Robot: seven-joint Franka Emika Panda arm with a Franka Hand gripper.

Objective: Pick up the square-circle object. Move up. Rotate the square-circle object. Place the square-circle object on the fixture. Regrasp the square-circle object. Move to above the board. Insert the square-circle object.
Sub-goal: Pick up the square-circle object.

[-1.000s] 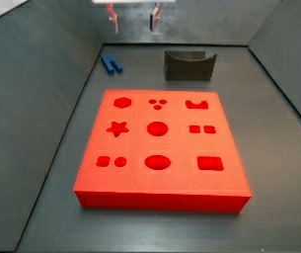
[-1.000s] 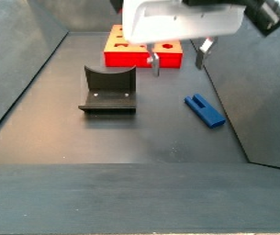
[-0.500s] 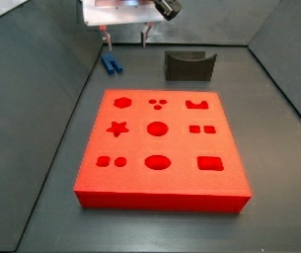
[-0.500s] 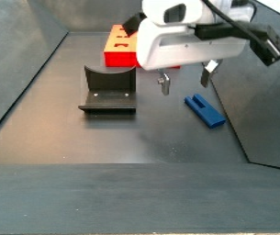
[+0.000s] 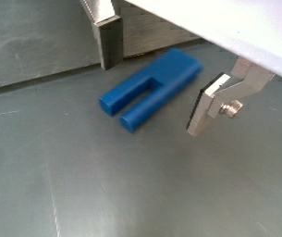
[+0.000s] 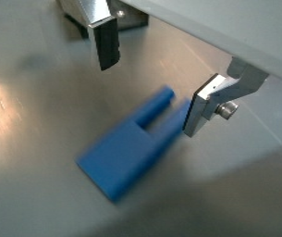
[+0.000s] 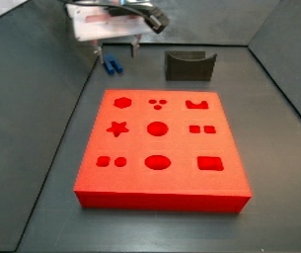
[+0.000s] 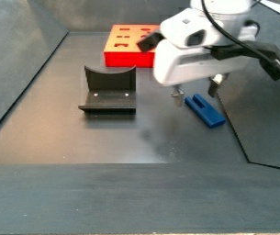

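Right now the gripper (image 8: pixel 197 92) hangs low over the square-circle object (image 8: pixel 205 109), its jaws spread wide with one silver finger (image 5: pixel 106 39) on each side of the blue piece and clear floor showing between plate and plastic. Nothing is gripped; the piece lies flat on the dark floor (image 8: pixel 129 138), its two prongs (image 5: pixel 128 100) side by side at one end. It sits close to a side wall (image 8: pixel 259 101), so room on that flank looks tight, while the floor toward the fixture (image 8: pixel 107 90) lies open. The fixture stands apart from the piece, upright, with bare floor around its base plate. In a side view the board (image 7: pixel 162 146) fills the middle of the floor, well apart from the blue piece (image 7: pixel 112 66) near the back corner.
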